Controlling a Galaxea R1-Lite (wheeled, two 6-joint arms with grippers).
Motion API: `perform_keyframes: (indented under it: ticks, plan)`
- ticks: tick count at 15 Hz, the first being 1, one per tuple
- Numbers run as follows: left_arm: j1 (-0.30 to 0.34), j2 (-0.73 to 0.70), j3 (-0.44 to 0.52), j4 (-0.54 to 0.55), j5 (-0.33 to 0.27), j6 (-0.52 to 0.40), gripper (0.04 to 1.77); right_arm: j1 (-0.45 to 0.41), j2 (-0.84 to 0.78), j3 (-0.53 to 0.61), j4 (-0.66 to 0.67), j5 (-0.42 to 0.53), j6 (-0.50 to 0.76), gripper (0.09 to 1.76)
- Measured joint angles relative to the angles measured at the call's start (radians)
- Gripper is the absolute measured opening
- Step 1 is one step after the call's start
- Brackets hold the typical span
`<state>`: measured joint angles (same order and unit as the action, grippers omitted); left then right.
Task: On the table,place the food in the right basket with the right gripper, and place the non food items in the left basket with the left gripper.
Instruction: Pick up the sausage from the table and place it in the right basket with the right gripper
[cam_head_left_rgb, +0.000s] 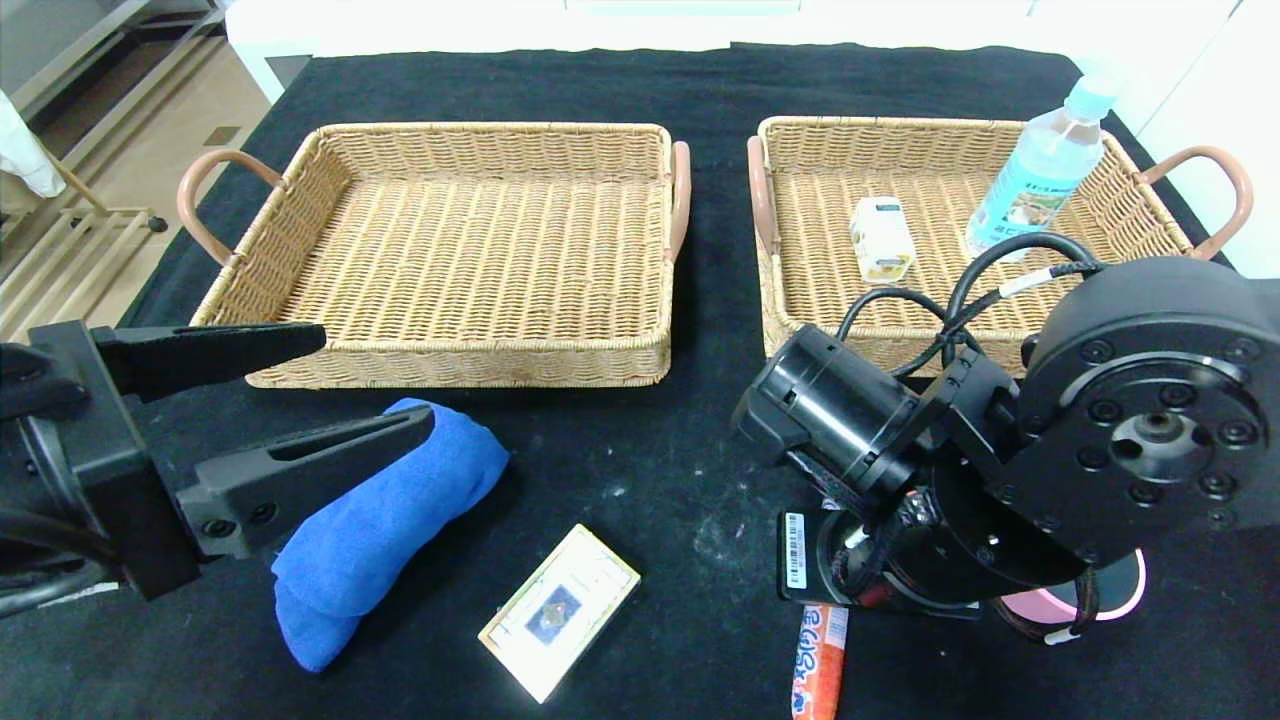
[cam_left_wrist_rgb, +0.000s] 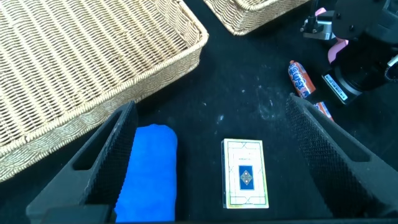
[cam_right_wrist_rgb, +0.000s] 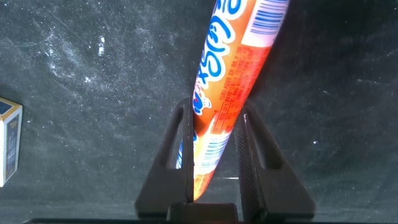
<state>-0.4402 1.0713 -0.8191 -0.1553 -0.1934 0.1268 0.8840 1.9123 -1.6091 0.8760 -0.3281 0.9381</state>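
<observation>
My right pincer (cam_right_wrist_rgb: 214, 146) is clamped around the orange sausage stick (cam_right_wrist_rgb: 233, 81) lying on the black worktop (cam_head_left_rgb: 650, 440) before the right basket (cam_head_left_rgb: 800, 290). My left pincer (cam_left_wrist_rgb: 205, 168) hangs wide open, holding nothing, above the blue towel (cam_head_left_rgb: 385, 525).

The baskets (cam_head_left_rgb: 460, 250) are woven wicker, ribbed and matt, with smooth handles. The table (cam_head_left_rgb: 650, 470) wears a black matt cloth, flecked with white dust. At its 7 o'clock, the towel (cam_head_left_rgb: 385, 525) is soft blue fleecy cloth. The sausage (cam_right_wrist_rgb: 233, 81) has a glossy printed plastic wrapper. The bottle (cam_head_left_rgb: 1040, 170) is clear, shiny plastic. The card box (cam_head_left_rgb: 558, 612) looks like smooth paperboard.
</observation>
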Motion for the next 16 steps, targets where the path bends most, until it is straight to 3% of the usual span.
perform_keyframes:
  ticks: [16]
  plan:
    - [0.0,0.0,0.0,0.0,0.001,0.0,1.72,0.019,-0.076,0.001,-0.001,0.039,-0.05,0.48]
